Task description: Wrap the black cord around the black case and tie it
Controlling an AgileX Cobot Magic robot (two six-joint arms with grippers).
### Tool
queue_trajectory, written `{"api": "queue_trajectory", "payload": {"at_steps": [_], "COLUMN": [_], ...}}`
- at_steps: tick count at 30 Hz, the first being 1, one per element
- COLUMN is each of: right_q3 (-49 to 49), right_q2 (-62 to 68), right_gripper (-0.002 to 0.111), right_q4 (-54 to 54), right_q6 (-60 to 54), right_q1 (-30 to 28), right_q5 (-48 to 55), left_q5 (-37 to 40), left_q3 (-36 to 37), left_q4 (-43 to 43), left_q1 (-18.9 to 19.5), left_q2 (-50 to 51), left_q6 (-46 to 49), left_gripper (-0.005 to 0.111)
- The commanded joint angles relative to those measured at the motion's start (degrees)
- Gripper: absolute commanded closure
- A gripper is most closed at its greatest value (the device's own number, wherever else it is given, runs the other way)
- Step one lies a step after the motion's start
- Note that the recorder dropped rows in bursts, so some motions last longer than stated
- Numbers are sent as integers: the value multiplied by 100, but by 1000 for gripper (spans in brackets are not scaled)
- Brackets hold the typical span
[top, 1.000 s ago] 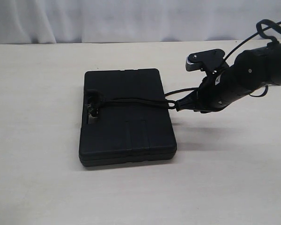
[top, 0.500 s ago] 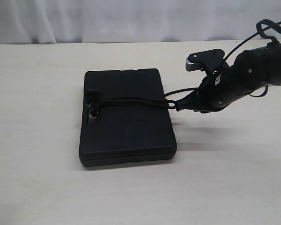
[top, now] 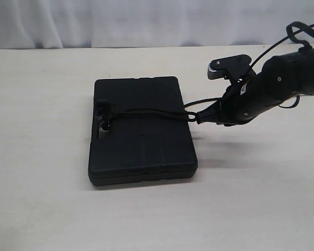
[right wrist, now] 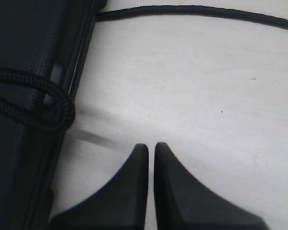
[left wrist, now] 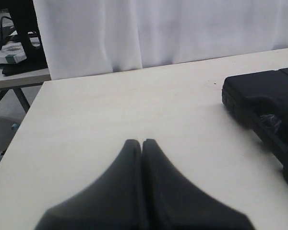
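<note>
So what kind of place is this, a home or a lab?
Probably a robotics lab or test bench: a bare pale table backed by a white curtain, a robot arm reaching over it, and another cluttered bench beyond the table's edge.

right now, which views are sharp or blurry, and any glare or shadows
exterior view: soft even light, no glare, faint shadow right of the case, the cord barely stands out on it; left wrist view: left gripper blurred close up, case soft at the edge; right wrist view: cord weave sharp, right gripper soft
</note>
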Motion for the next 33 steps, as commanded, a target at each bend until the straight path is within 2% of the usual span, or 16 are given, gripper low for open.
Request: {"api": "queue_trajectory", "payload": {"at_steps": [1,23,28,33], "right_q3": [32,32,-4,-467], "right_q2": [-50,-50,16,16], "right_gripper": [104,104,104,104], "right_q4": [0,0,-215,-192], "right_q6": [-11,-11,-56,-17], "right_q1": [-36,-36,-48,-64], "right_q5": [-35,-35,-420,253], "left_q5": [-15,-15,-15,-15], "left_q3": [19,19,19,19], "left_q4": [24,66,66,66], "left_q1": [15,15,15,15], "left_q2": [-13,-13,-13,-13], "left_q6": [-23,-23,-23,-23], "left_gripper": [107,107,107,107]}}
